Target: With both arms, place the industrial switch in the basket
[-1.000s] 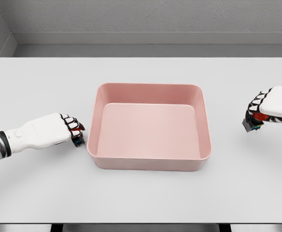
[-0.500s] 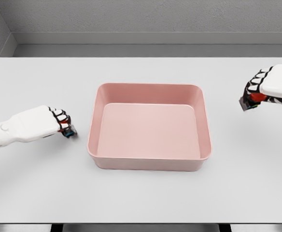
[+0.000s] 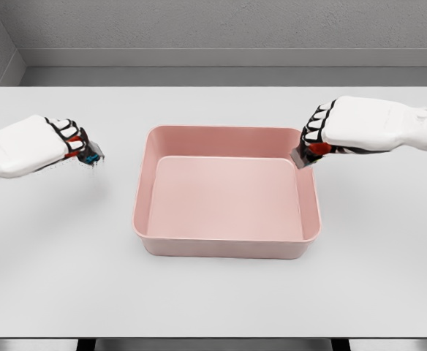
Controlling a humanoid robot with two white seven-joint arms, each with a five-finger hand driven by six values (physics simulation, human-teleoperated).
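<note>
right hand, right of centre, clenches one industrial switch over the pink basket rim; left hand, at left, clenches a second switch. each looks small, rigid, light: best pinched across its flat sides.

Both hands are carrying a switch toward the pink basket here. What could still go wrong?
The right robot hand holds its switch right over the basket rim, so an early release might bounce it outside. The left robot hand holds its switch well short of the basket; its small fingertip grip could slip.
</note>
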